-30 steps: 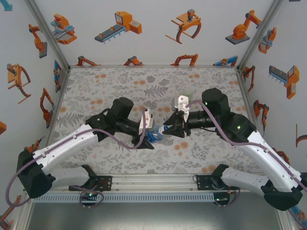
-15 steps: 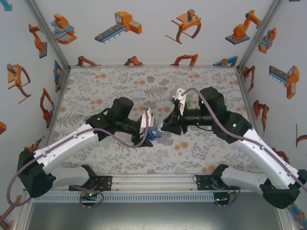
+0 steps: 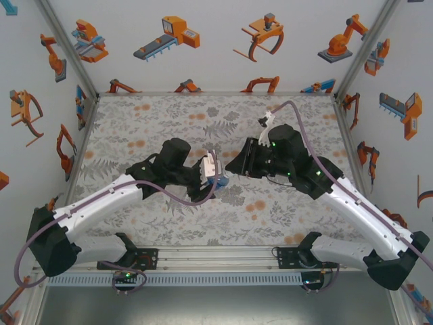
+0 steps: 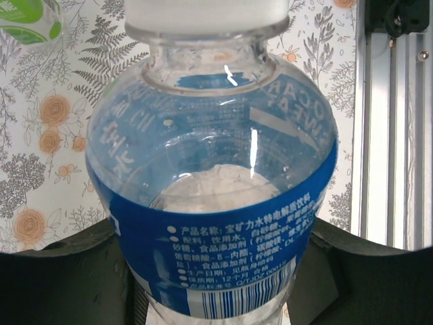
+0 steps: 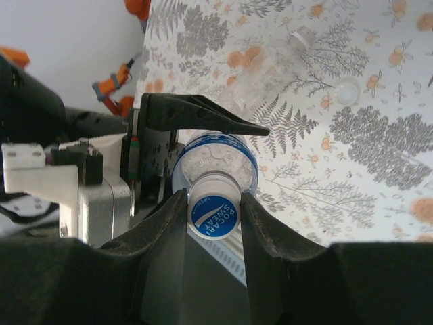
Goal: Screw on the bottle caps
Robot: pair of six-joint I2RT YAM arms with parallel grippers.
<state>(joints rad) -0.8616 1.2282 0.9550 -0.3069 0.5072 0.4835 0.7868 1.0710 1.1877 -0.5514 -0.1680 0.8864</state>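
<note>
Rolled about its own axis since a second ago, the right wrist now carries its white mount [image 3: 265, 122] toward the back of the table [image 3: 135, 122], where earlier it sat just above the fingers. The left arm has edged slightly away from the bases with its load.

Nearest the bases, the aluminium rail [image 4: 385, 135] runs along the table's front edge. Just beyond it, at mid-table, the two grippers meet nose to nose. The left gripper [image 3: 216, 178] is clenched on the blue-labelled bottle [image 4: 216, 203], its dark fingers pressed to both sides of the lower body, and holds it lifted off the floral surface with the neck pointing at the other arm. The right gripper [image 5: 213, 200] grasps the cap [image 5: 215, 217], a white one with a blue-printed top. Both fingers are tight against its rim, and the cap sits on the bottle's neck.

Farther out, a loose white cap [image 5: 348, 91] lies on the table, well apart from the grippers. Beyond it a plain clear bottle [image 5: 287, 54] lies on its side. In the left wrist view, a green-labelled bottle [image 4: 27, 20] rests on the table past the held bottle.
</note>
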